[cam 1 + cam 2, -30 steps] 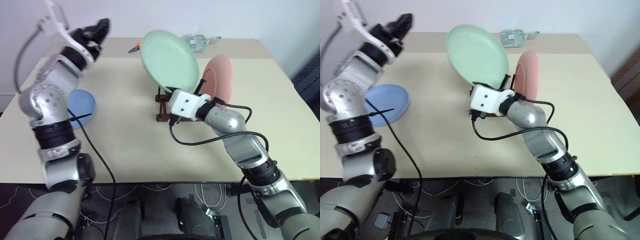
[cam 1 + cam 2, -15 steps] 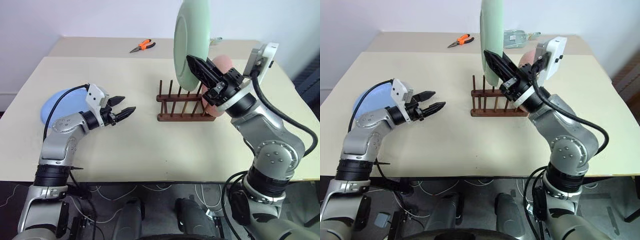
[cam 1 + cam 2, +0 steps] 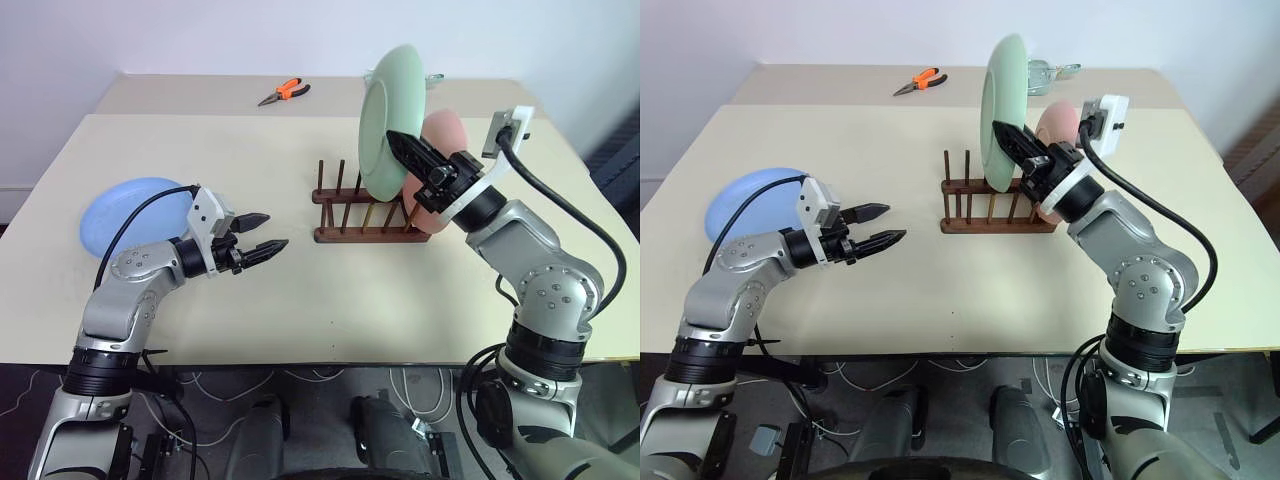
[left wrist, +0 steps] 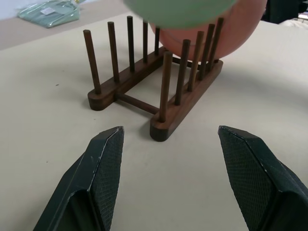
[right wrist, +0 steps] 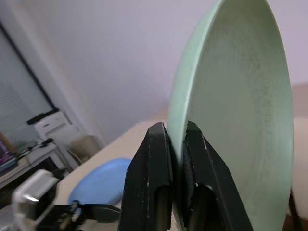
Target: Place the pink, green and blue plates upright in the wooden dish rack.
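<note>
We hold the round pale-green plate on edge above the small dark brown wooden dish rack, our right gripper pinched onto its lower rim with both black fingers tight against the two faces. The rack stands toward the far right part of the beige desk, and the round pink plate already stands upright at its right end, touching the pegs there. Our left gripper hangs just above the desk with its jaws apart and nothing between them, pointing at the near end of the rack. The round light-blue plate lies flat near the desk's left edge, behind our left arm.

The risks, as we judge them: the green plate is gripped only at its edge, so it could pivot in the fingers on the way down. It could land on a peg top rather than between two pairs. It could knock the pink plate beside it. The light rack might also slide or tip if the rim pushes it sideways. Orange-handled pliers lie well clear at the far edge.
</note>
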